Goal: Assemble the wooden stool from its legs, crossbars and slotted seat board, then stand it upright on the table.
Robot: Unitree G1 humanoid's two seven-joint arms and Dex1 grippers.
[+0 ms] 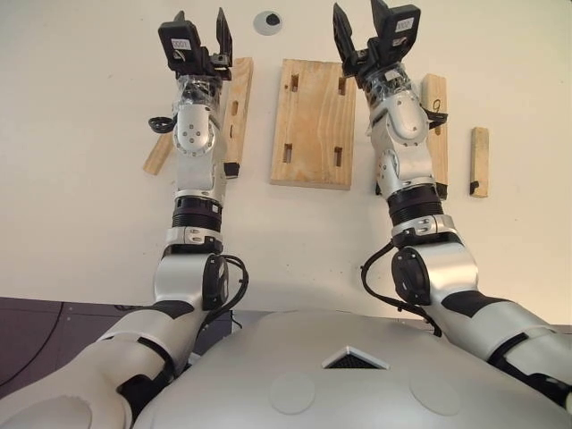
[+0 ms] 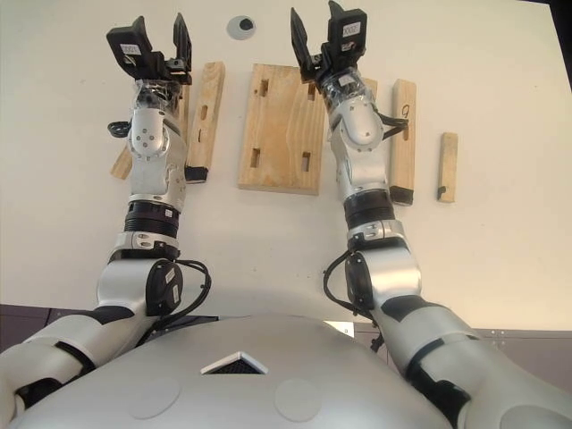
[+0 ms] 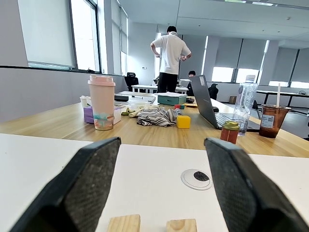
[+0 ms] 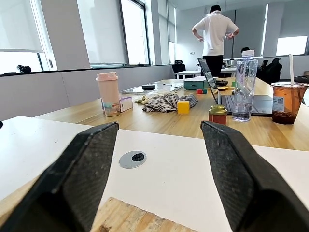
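Note:
The slotted seat board (image 1: pixel 313 122) lies flat in the middle of the white table. My left gripper (image 1: pixel 202 27) hovers open over the far ends of two wooden legs (image 3: pixel 123 223), one of which (image 1: pixel 239 107) lies just left of the board. A further wooden piece (image 1: pixel 158 154) pokes out at an angle from under my left arm. My right gripper (image 1: pixel 359 20) is open above the board's far right corner (image 4: pixel 130 220). Right of that arm lie a long leg (image 1: pixel 435 134) and a short crossbar (image 1: pixel 480 161). Nothing is between either gripper's fingers.
A round cable grommet (image 1: pixel 267 22) is set in the table just beyond the board. Past the white table stands a wooden desk with a cup (image 3: pixel 102 101), a laptop (image 3: pixel 207 101) and bottles. The near part of the table is bare.

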